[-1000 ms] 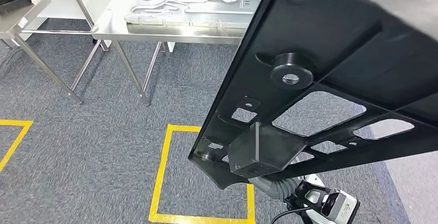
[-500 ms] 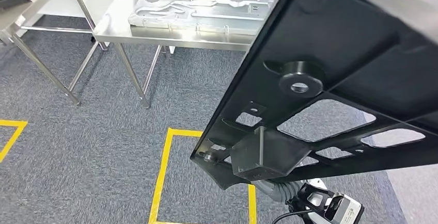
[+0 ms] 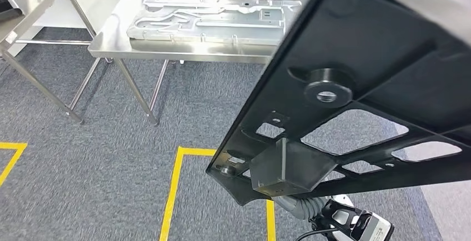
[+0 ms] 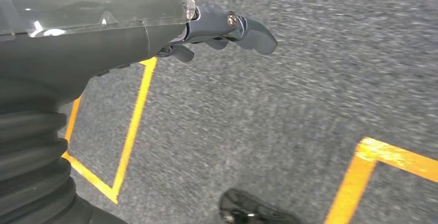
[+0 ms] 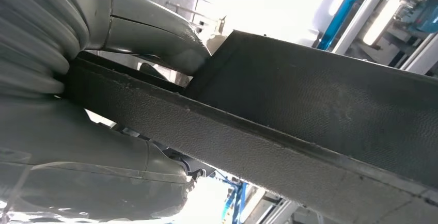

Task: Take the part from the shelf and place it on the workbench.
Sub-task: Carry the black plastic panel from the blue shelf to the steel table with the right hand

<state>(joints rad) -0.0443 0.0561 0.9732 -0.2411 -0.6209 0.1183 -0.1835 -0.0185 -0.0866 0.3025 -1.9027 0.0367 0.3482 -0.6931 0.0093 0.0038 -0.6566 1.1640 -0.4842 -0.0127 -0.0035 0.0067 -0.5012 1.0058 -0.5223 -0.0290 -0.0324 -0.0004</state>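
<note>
Grey carpet (image 3: 83, 157) fronts the steel workbench (image 3: 183, 49); right hand (image 5: 103, 110) grips the black part (image 3: 355, 85).

Bright, even light; slight motion blur

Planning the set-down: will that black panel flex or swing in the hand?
The black panel looks stiff: ribbed, holding flat. Held near one edge by the right hand, it may lever and swing. Cutouts suggest it is light for its size.

black part (image 3: 361, 58) raised, tilted; steel workbench (image 3: 183, 52) beyond
</note>
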